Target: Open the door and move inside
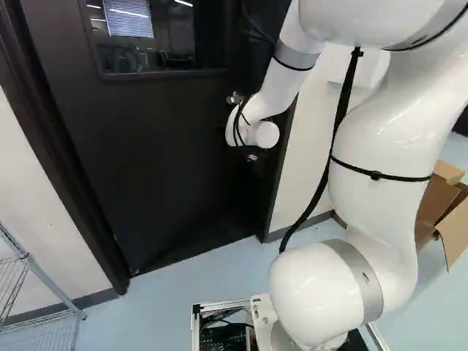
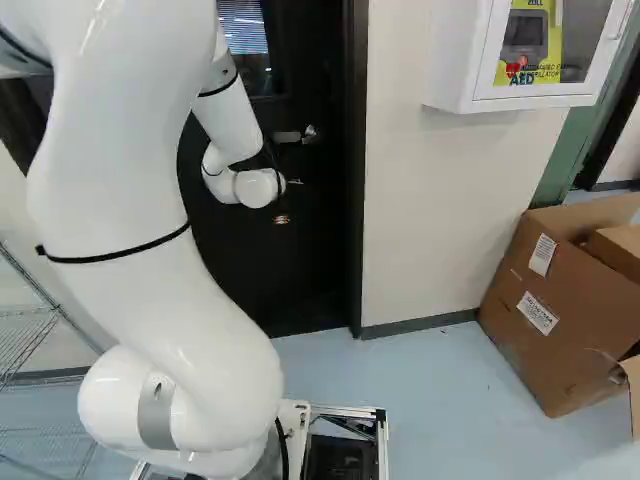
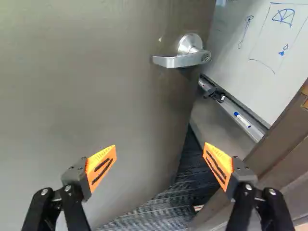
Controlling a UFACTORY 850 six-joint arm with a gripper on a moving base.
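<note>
Standing ajar before you, the door (image 3: 96, 96) shows its latch edge free of the frame (image 3: 284, 144), with the opening to the room beyond at about the early-to-middle stage of your task. Your claw (image 3: 160, 146) waits with its two fingers spread and nothing between them, apart from the lever handle (image 3: 185, 58), which sits ahead on the door's near face. Through the gap you see dark ribbed flooring (image 3: 163, 209), a whiteboard (image 3: 264, 48) and a marker (image 3: 243, 119) on its tray. The unlatching looks done; what remains is for you to push the door wider and bring the base (image 2: 382, 445), which sits on the near side, through. The gap looks too narrow for that, and the arm (image 1: 373, 139) could catch the frame. Flanking your approach are a wire rack (image 1: 29, 259) to the left, a wall cabinet (image 2: 530, 103) and a cardboard box (image 2: 550, 300) to the right.
</note>
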